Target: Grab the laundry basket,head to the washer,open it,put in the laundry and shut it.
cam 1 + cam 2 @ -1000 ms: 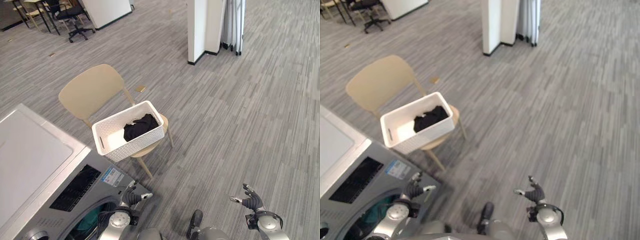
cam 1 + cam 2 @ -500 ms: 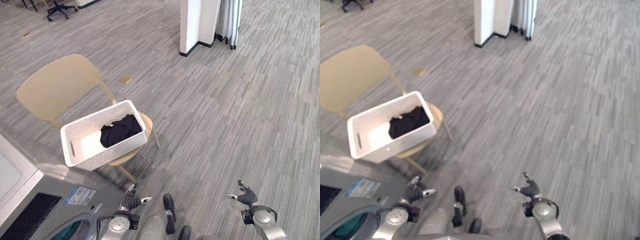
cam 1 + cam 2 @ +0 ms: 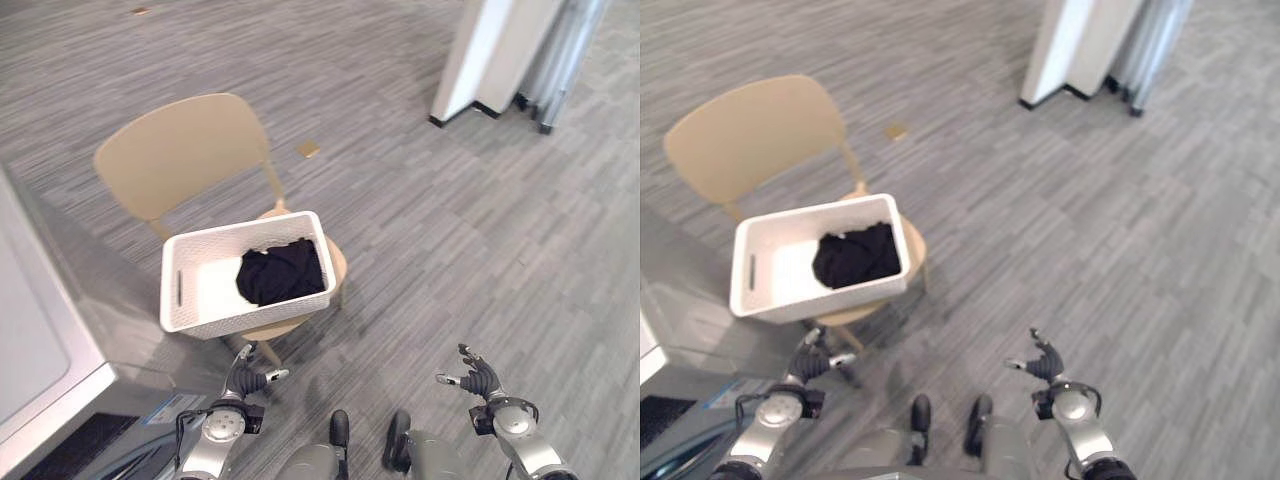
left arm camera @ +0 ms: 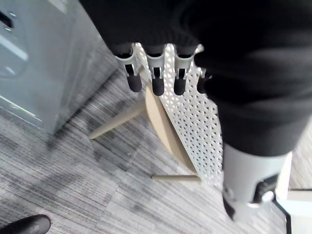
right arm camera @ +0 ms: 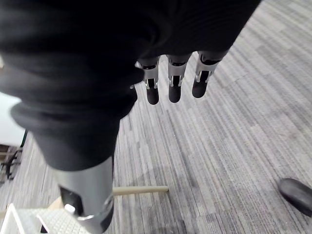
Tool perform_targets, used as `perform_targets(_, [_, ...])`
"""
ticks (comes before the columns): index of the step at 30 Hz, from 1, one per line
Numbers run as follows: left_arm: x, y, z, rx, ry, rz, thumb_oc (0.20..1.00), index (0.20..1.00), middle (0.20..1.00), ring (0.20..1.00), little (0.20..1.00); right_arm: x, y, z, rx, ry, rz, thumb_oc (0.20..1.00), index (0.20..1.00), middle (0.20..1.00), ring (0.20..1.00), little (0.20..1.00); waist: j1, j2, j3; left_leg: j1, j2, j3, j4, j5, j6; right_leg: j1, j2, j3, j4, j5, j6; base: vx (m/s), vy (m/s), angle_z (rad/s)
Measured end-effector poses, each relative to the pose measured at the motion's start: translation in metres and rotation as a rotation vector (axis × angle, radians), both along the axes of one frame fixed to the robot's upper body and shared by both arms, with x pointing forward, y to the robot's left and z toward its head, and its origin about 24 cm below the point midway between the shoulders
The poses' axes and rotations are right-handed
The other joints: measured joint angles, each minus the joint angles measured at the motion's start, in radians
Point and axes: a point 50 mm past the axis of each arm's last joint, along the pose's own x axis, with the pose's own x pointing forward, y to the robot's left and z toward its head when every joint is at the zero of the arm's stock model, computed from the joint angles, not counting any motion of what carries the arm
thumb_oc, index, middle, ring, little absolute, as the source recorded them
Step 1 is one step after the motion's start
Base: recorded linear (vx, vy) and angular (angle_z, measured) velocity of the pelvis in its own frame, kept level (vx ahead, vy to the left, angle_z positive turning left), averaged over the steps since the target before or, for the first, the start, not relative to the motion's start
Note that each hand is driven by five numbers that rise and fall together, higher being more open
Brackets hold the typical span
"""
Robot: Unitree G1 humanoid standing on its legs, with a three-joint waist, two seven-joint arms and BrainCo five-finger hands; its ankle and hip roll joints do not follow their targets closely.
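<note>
A white perforated laundry basket (image 3: 200, 314) holding dark clothes (image 3: 282, 271) sits on the seat of a tan chair (image 3: 185, 150), ahead and slightly left of me. The grey washer (image 3: 40, 340) stands at my left, its top edge close to the basket. My left hand (image 3: 243, 378) hangs open just below the basket's near side, touching nothing; the left wrist view has its fingers (image 4: 153, 78) in front of the basket wall (image 4: 192, 124). My right hand (image 3: 478, 378) is open over the carpet at lower right, its fingers (image 5: 175, 80) relaxed and empty.
Grey striped carpet (image 3: 450, 220) spreads all around. A white pillar (image 3: 490, 50) and folded panels (image 3: 565, 70) stand at the far right. A small brass floor plate (image 3: 308, 149) lies behind the chair.
The camera has swung, so the chair and basket now sit closer and more central and the washer front has slid out at the left. Both hands stay low and open.
</note>
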Motion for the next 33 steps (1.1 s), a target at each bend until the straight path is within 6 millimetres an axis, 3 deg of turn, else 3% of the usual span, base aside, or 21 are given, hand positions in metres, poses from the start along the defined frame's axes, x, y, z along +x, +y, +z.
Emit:
perform_targets(2, [-0.002,-0.003,-0.007,-0.014,0.027,0.027,1.000,1.000,1.000,1.000,1.000,0.002,-0.003,0.001,-0.010,-0.001,-0.005,1.000,1.000,1.000,1.000,1.000,-0.008,0.017,0.011,0.000,0.010,-0.057,0.011,-0.011,-0.009,-0.047,0.032,0.078,-0.109,0.081,0.015,0.18,-0.077,1.11])
perform_targets(3, [-0.007,-0.002,-0.010,-0.013,0.045,0.029,1.000,1.000,1.000,1.000,1.000,0.001,-0.003,0.000,-0.010,0.002,-0.006,1.000,1.000,1.000,1.000,1.000,-0.021,0.012,0.014,0.008,0.000,-0.086,0.010,-0.014,-0.015,-0.056,0.018,0.083,-0.175,0.118,0.022,0.19,-0.102,1.21])
perform_targets(7, [-0.021,-0.001,-0.015,-0.013,0.078,0.035,1.000,1.000,1.000,1.000,1.000,-0.006,-0.005,-0.003,-0.008,0.019,-0.017,1.000,1.000,1.000,1.000,1.000,-0.027,-0.013,0.011,0.036,-0.028,-0.194,0.018,-0.053,-0.049,-0.023,-0.051,0.070,-0.180,0.142,0.023,0.15,-0.126,1.17])
perform_targets(8, [-0.020,-0.003,-0.015,-0.016,0.076,0.024,1.000,1.000,1.000,1.000,1.000,-0.008,-0.008,-0.004,-0.012,0.025,-0.027,1.000,1.000,1.000,1.000,1.000,-0.022,-0.019,0.012,0.029,-0.016,-0.224,0.049,-0.078,-0.070,0.016,-0.052,0.042,-0.191,0.191,0.023,0.21,-0.229,1.43])
perform_targets(9, [-0.021,-0.005,-0.016,-0.021,0.080,0.024,1.000,1.000,1.000,1.000,1.000,-0.006,-0.010,-0.003,-0.016,0.019,-0.027,1.000,1.000,1.000,1.000,1.000,-0.023,-0.010,0.013,0.018,0.004,-0.217,0.077,-0.096,-0.083,0.031,-0.039,0.027,-0.196,0.195,0.019,0.13,-0.159,1.46])
perform_targets(10, [-0.023,-0.005,-0.017,-0.024,0.087,0.022,1.000,1.000,1.000,1.000,1.000,-0.003,-0.011,0.000,-0.020,0.007,-0.028,1.000,1.000,1.000,1.000,1.000,-0.031,-0.004,0.011,0.006,0.028,-0.184,0.120,-0.110,-0.114,0.056,-0.025,-0.003,-0.203,0.206,0.004,0.06,-0.097,1.05])
perform_targets(13, [-0.024,-0.005,-0.017,-0.024,0.089,0.018,1.000,1.000,1.000,1.000,1.000,0.006,-0.017,0.011,-0.030,-0.047,-0.034,1.000,1.000,1.000,1.000,1.000,-0.027,-0.012,0.014,-0.003,0.075,-0.068,0.193,-0.131,-0.154,0.092,0.006,-0.034,-0.202,0.254,-0.043,0.02,-0.078,0.93])
perform_targets(14, [-0.020,-0.007,-0.016,-0.028,0.082,0.013,1.000,1.000,1.000,1.000,1.000,0.015,-0.020,0.020,-0.043,-0.089,-0.025,1.000,1.000,1.000,1.000,1.000,-0.027,-0.021,0.019,-0.051,0.102,0.004,0.249,-0.108,-0.199,0.100,0.008,-0.060,-0.210,0.248,-0.054,0.11,-0.081,1.10])
perform_targets(15, [-0.013,-0.009,-0.013,-0.029,0.060,0.005,1.000,1.000,1.000,1.000,1.000,0.019,-0.025,0.025,-0.057,-0.113,-0.036,1.000,1.000,1.000,1.000,1.000,-0.028,-0.052,0.039,-0.147,0.123,0.175,0.359,-0.104,-0.205,0.134,-0.006,-0.094,-0.283,0.258,-0.120,0.09,-0.019,0.95])
perform_targets(16, [-0.011,-0.009,-0.012,-0.029,0.055,0.004,1.000,1.000,1.000,1.000,1.000,0.020,-0.027,0.027,-0.062,-0.119,-0.041,1.000,1.000,1.000,1.000,1.000,-0.019,-0.057,0.043,-0.152,0.124,0.201,0.317,-0.104,-0.204,0.135,-0.006,-0.099,-0.292,0.262,-0.125,0.14,0.019,0.71])
perform_targets(19, [-0.015,-0.007,-0.015,-0.024,0.074,0.013,1.000,1.000,1.000,1.000,1.000,0.022,-0.024,0.027,-0.058,-0.124,-0.042,1.000,1.000,1.000,1.000,1.000,-0.015,-0.050,0.047,-0.161,0.124,0.172,0.163,-0.067,-0.201,0.147,0.009,-0.117,-0.300,0.262,-0.125,0.18,0.055,0.20])
perform_targets(22, [-0.014,-0.005,-0.017,-0.019,0.088,0.022,1.000,1.000,1.000,1.000,1.000,0.019,-0.022,0.023,-0.059,-0.104,-0.034,1.000,1.000,1.000,1.000,1.000,-0.010,-0.054,0.058,-0.177,0.143,0.203,0.119,-0.031,-0.224,0.171,0.011,-0.124,-0.326,0.260,-0.124,0.31,0.139,0.08])
perform_targets(24, [-0.017,-0.001,-0.018,-0.018,0.096,0.045,1.000,1.000,1.000,1.000,1.000,0.015,-0.020,0.020,-0.070,-0.091,-0.018,1.000,1.000,1.000,1.000,1.000,-0.006,-0.044,0.065,-0.140,0.167,0.235,0.097,-0.011,-0.213,0.208,0.021,-0.135,-0.325,0.261,-0.123,0.19,0.148,-0.20])
perform_targets(28, [-0.020,0.011,-0.015,-0.003,0.089,0.085,1.000,1.000,1.000,1.000,1.000,0.008,-0.019,0.022,-0.115,-0.097,0.021,1.000,1.000,1.000,1.000,1.000,-0.002,-0.059,0.056,-0.110,0.142,0.237,0.109,0.006,-0.205,0.244,-0.017,-0.144,-0.313,0.242,-0.091,0.20,0.172,-0.01])
perform_targets(29, [-0.022,0.014,-0.015,0.001,0.090,0.092,1.000,1.000,1.000,1.000,1.000,0.011,-0.018,0.025,-0.119,-0.113,0.029,1.000,1.000,1.000,1.000,1.000,-0.001,-0.060,0.054,-0.107,0.137,0.248,0.113,0.017,-0.192,0.244,-0.026,-0.144,-0.298,0.242,-0.088,0.20,0.250,-0.10])
perform_targets(31, [-0.027,0.022,-0.015,0.018,0.099,0.108,1.000,1.000,1.000,1.000,1.000,0.019,-0.011,0.039,-0.131,-0.184,0.070,1.000,1.000,1.000,1.000,1.000,0.010,-0.065,0.044,-0.110,0.118,0.258,0.144,-0.009,-0.155,0.211,-0.066,-0.132,-0.207,0.207,-0.062,0.09,0.183,-0.07])
perform_targets(33, [-0.026,0.026,-0.013,0.028,0.096,0.119,1.000,1.000,1.000,1.000,1.000,0.031,-0.005,0.052,-0.129,-0.243,0.095,1.000,1.000,1.000,1.000,1.000,0.025,-0.063,0.044,-0.112,0.111,0.265,0.151,-0.020,-0.125,0.151,-0.095,-0.128,-0.090,0.212,-0.051,0.00,0.064,-0.06])
